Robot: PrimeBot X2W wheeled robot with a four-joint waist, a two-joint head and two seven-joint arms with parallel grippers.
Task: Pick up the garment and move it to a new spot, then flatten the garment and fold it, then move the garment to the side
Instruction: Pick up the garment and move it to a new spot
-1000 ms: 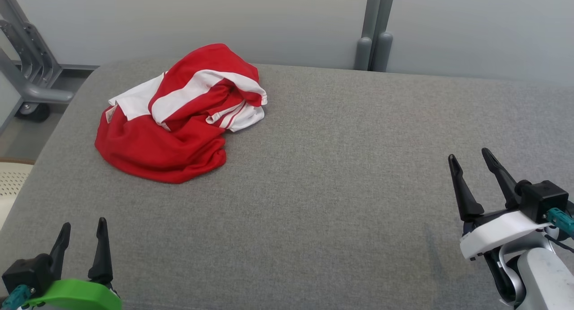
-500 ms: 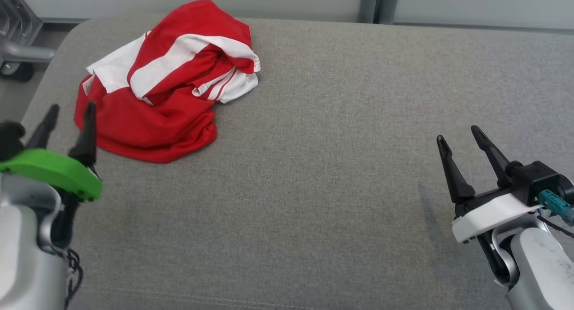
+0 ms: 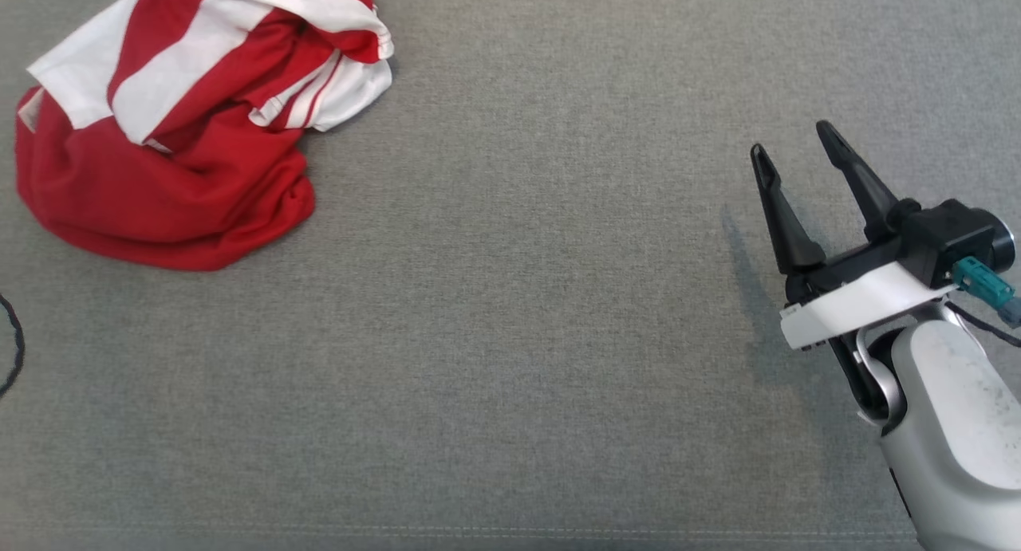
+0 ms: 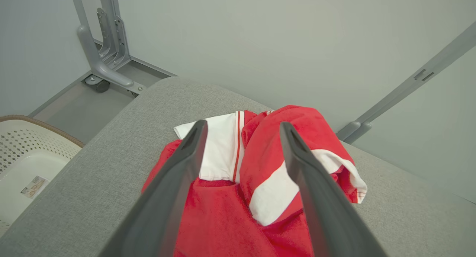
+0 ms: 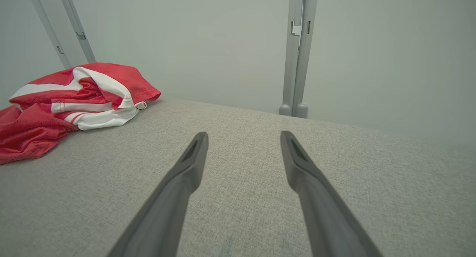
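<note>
- While nothing is yet held, the right gripper (image 3: 790,136) sits at the near right, fingers spread wide above the grey worktop (image 3: 518,336).
- Left gripper (image 4: 242,124) — also spread and empty — points straight at the garment (image 3: 159,176); it is still well clear of the cloth.
- Crumpled red-and-white, the garment lies at the far left — well apart from the right gripper, so the left arm is nearer for the pick.
</note>
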